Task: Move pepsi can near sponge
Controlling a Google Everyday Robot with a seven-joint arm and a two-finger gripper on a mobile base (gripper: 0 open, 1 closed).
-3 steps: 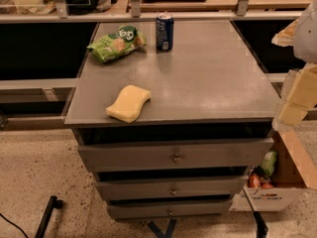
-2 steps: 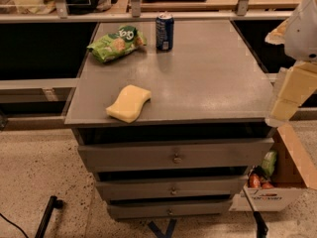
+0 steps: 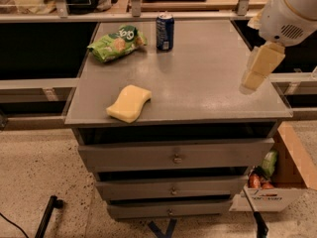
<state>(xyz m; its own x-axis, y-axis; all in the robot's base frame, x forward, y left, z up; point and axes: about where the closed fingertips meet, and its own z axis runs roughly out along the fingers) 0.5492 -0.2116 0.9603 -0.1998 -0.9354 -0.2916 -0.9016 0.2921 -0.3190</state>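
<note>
at back, upright blue pepsi can (image 3: 165, 31), gripper (image 3: 257, 68) far right

You can read no text here. The can (image 3: 165, 31) carries white-red markings, the green snack bag (image 3: 116, 42) a white round logo, and the cardboard box (image 3: 270, 200) dark print, all illegible. The gripper (image 3: 252, 78) hangs over the right edge of the desk (image 3: 208, 83).

The tool (image 3: 249, 85) is at the right side, over the right edge of the table (image 3: 208, 83). It is pale yellow, like butter, and made of blocky, flat-sided pieces that get thinner toward the tip. Above it the arm (image 3: 292, 6) is big, round and white, smooth like an egg. It has a small patch of little dark slots.
</note>
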